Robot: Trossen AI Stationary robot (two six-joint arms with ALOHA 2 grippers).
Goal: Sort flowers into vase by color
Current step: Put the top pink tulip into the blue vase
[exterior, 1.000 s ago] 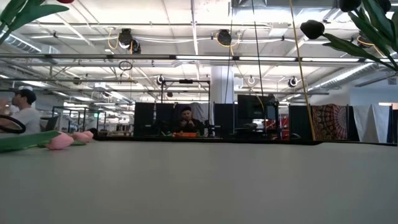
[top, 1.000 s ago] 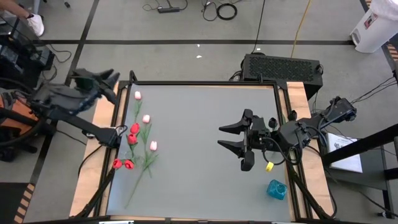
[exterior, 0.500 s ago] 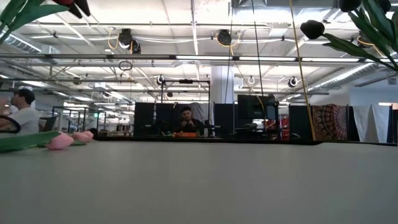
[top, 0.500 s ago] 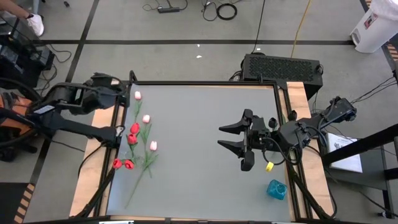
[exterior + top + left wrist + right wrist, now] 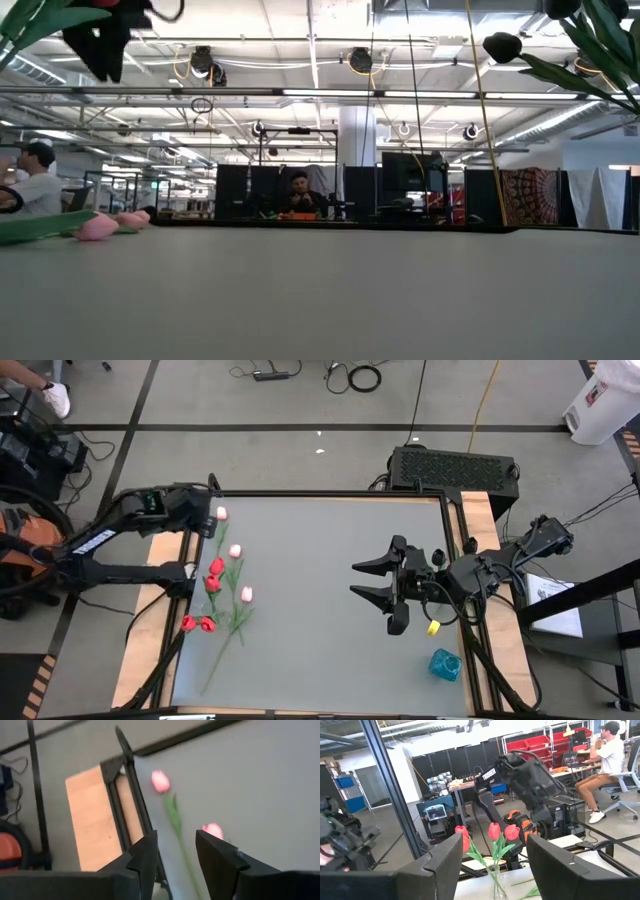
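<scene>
Several flowers (image 5: 222,582) on table — left claw (image 5: 205,515) just beside top pink.

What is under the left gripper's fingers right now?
Under the left gripper, fingers open and empty, lies bare grey table with a green stem leading to a pink tulip head; a second pink head shows beside one finger. The stem's lower part shows between the fingers.
</scene>
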